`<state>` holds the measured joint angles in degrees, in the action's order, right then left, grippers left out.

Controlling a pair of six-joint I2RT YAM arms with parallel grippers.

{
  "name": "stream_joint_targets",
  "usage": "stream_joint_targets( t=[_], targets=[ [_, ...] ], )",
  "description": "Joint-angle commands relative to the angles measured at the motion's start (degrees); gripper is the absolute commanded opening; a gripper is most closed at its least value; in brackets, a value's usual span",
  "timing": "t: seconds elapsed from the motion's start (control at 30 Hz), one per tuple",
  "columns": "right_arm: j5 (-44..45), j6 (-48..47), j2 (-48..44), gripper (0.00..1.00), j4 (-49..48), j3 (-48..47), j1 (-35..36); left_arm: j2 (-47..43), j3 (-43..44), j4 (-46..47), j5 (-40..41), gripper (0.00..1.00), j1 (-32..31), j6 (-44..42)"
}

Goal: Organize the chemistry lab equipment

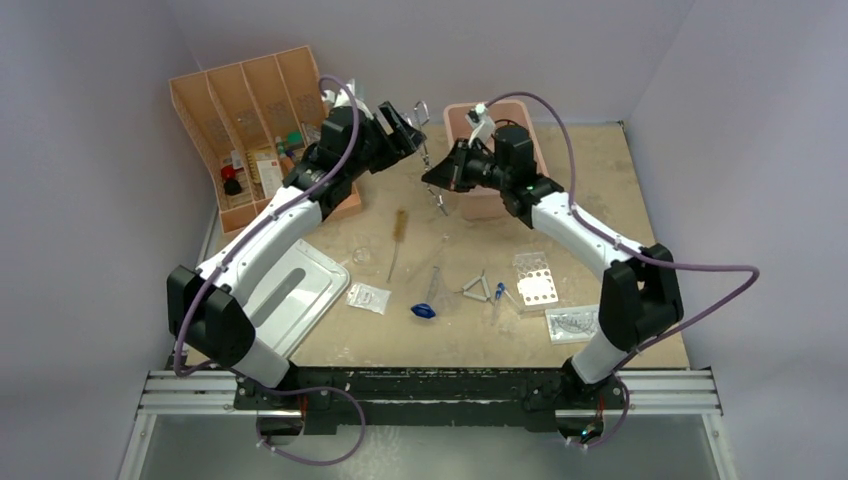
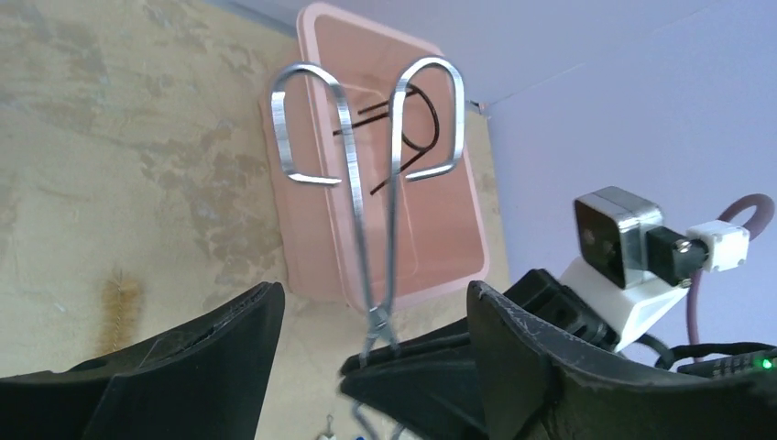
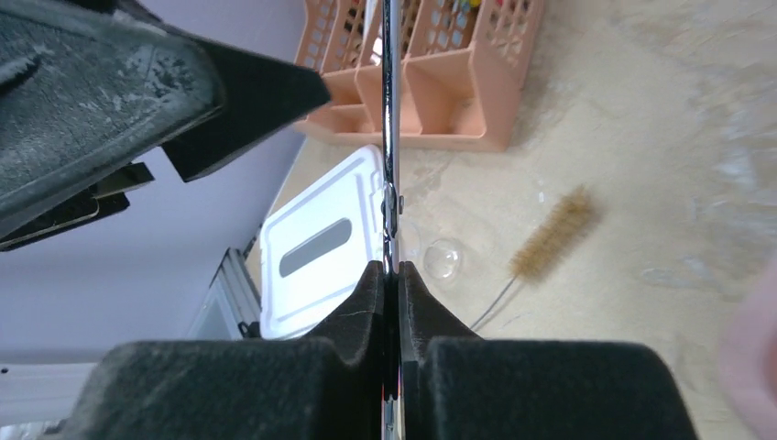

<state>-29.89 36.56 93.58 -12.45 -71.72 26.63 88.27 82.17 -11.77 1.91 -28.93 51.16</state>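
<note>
- Forceps (image 2: pixel 355 211) hang upright above the table (image 1: pixel 600 210), beside the tub (image 2: pixel 458 229) (handle loops on top).
- Right end effector (image 3: pixel 394 270) pinches them just under the pivot.
- Left end effector (image 2: pixel 374 291) is spread wide around them.

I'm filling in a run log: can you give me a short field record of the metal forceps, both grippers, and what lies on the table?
held item: metal forceps, gripped near the pivot, loop handles free
right gripper: shut on the forceps
left gripper: open, fingers either side of the forceps, not touching
place: between the orange tray and the pink tub
on table: blue bulb, clear well rack, brush
</note>
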Motion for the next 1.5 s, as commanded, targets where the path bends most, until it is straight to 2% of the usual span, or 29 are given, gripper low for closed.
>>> stream_joint_targets(
  t=[0.0,0.17,0.23,0.43,0.53,0.9,1.17,1.47],
  targets=[
    [3.67,-5.4,-5.42,0.0,3.12,-5.35,-5.51,-2.94,3.44,0.35,0.64,0.72,1.7,-6.59],
    [7.65,-9.42,-4.46,0.0,10.39,-8.2,-11.47,-3.79,3.48,-1.64,4.71,0.72,1.95,-10.77],
    [10.63,-12.06,-3.21,0.0,14.87,-10.04,-12.41,-3.81,3.3,-2.43,5.74,0.72,1.95,-11.63],
    [14.43,-17.63,2.55,0.0,20.53,-13.66,-12.92,-3.06,1.96,-2.51,6.73,0.72,1.95,-11.64],
    [14.97,-18.46,6.15,0.0,20.9,-15.41,-12.88,-2.01,1.94,-2.64,6.44,0.71,1.95,-11.24],
    [28.17,-25.23,20.2,0.0,26.32,-26.88,-11.98,0.92,3.47,-3.97,6.1,0.69,1.95,-10.46],
    [34.34,-26.28,24.99,0.0,25.05,-30.82,-11.06,1.93,3.5,-4.73,6.44,0.69,1.95,-10.19],
    [37.14,-29.94,29.5,0.0,22.69,-32.1,-9.26,3.75,4.59,-5.19,5.73,0.68,1.95,-10.29]
  ],
)
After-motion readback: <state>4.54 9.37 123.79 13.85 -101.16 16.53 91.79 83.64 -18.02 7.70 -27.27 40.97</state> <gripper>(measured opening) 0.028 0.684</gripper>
